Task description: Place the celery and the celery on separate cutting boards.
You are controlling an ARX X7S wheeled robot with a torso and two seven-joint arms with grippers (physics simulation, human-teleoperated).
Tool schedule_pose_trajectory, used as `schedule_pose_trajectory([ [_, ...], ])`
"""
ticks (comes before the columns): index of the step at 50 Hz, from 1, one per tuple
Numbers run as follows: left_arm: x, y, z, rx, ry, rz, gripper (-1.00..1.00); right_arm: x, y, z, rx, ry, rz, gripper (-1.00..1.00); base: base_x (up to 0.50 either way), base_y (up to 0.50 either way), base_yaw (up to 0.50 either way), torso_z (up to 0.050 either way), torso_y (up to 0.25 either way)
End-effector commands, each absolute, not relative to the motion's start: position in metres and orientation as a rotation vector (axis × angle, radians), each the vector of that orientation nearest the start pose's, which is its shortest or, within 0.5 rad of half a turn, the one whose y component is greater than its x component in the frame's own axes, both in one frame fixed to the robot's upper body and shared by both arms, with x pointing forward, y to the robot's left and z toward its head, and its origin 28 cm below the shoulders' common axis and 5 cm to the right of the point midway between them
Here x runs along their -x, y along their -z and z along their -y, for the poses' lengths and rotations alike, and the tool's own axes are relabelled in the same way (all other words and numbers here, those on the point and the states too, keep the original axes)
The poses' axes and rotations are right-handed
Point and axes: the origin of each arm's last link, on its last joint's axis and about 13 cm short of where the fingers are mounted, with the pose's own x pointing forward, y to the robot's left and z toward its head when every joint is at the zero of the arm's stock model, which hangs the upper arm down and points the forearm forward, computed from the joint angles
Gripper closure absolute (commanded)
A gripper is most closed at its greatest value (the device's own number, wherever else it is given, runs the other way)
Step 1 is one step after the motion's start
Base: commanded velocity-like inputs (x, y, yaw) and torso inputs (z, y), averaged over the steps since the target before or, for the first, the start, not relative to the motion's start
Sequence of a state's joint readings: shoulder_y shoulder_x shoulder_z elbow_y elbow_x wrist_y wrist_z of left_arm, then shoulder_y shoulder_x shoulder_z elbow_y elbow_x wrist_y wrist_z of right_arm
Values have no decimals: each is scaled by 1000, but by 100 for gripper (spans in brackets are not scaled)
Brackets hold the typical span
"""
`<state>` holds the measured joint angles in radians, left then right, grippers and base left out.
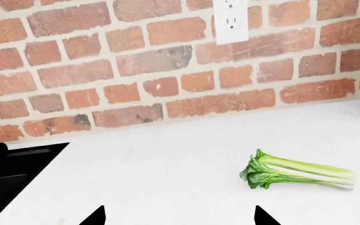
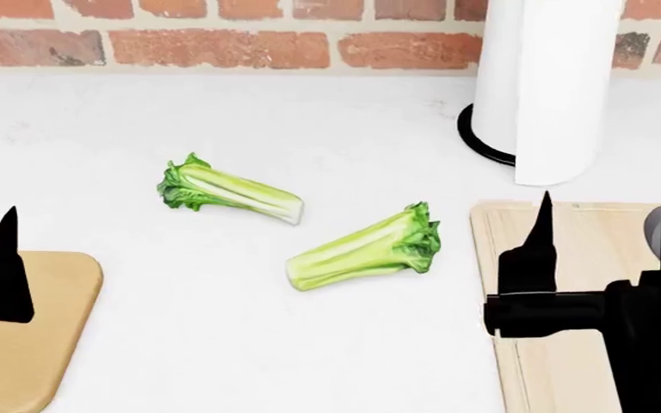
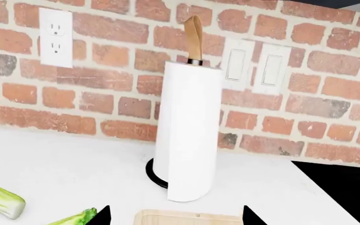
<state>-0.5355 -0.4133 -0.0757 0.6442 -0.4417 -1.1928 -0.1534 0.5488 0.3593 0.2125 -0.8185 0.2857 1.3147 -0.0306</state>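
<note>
White countertop [image 2: 342, 344] all across the head view, and both celery bunches lie on it, neither on a board. The pale-stalked celery [image 2: 230, 189] lies farther back and to the left, leafy top pointing left; the left wrist camera catches it too, flat on the counter below the brick wall [image 1: 105, 75] and its outlet [image 1: 230, 21]. The yellow-green celery [image 2: 365, 248] lies just right of it and nearer the robot, the two close but apart, its leaves pointing toward the right.

Over on the left, the left gripper [image 1: 178, 216] hangs above the thick tan cutting board [image 2: 32, 344], fingertips spread wide in its wrist view, nothing between them. On the right, the right gripper [image 3: 175, 214] hovers over the pale-wood cutting board [image 2: 589, 249], jaws likewise parted and empty, with the board's far edge showing between the tips in the right wrist view.

Behind that board stands a paper towel roll [image 2: 546, 86] on its black-based holder, near the board's back edge. Light switches [image 3: 255, 68] sit on the bricks behind it.
</note>
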Motion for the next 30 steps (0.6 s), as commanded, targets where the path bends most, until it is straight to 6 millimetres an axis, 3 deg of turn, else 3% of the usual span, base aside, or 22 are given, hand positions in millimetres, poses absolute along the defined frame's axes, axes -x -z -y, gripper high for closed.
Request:
schedule_pose_trajectory([
  [1, -244, -198, -266, -134, 40, -2, -100, -219, -216, 177, 145, 72, 61, -100, 457, 117, 0, 0, 0],
  [14, -242, -192, -261, -135, 67, -19, -100, -212, -212, 175, 166, 58, 28, -100, 492, 4, 0, 0, 1],
  [18, -242, -189, -256, -134, 100, -27, -100, -213, -211, 175, 172, 42, 14, -100, 0, 0, 0, 0, 0],
  [23, -257, -179, -231, -124, 209, -66, -100, -213, -211, 171, 187, 10, 0, -100, 0, 0, 0, 0, 0],
  [30, -260, -190, -191, -111, 424, -65, -100, -214, -213, 173, 185, 7, -3, -100, 0, 0, 0, 0, 0],
])
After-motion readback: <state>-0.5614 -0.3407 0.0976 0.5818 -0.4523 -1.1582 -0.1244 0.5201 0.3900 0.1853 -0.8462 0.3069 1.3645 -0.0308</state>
